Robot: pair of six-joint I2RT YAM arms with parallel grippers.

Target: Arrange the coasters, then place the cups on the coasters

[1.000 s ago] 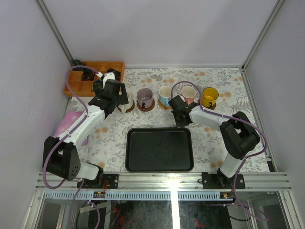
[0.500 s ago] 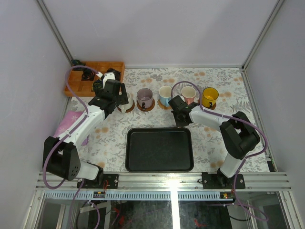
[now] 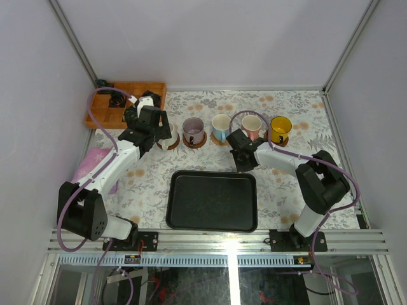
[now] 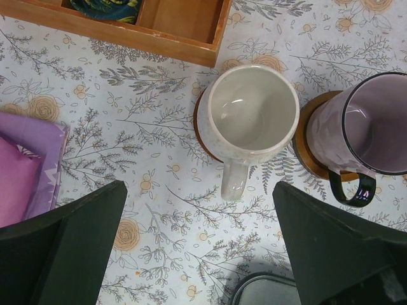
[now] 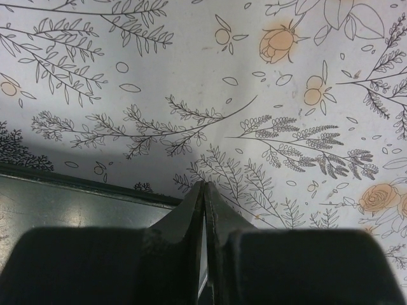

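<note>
Black tray is shifting beside the right gripper, its fingers pressed together. Left gripper is gaping wide; all cups are sitting on coasters.

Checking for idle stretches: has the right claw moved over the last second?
Yes, slightly: in the overhead view the right claw has drifted rightward, away from the blue cup.
</note>
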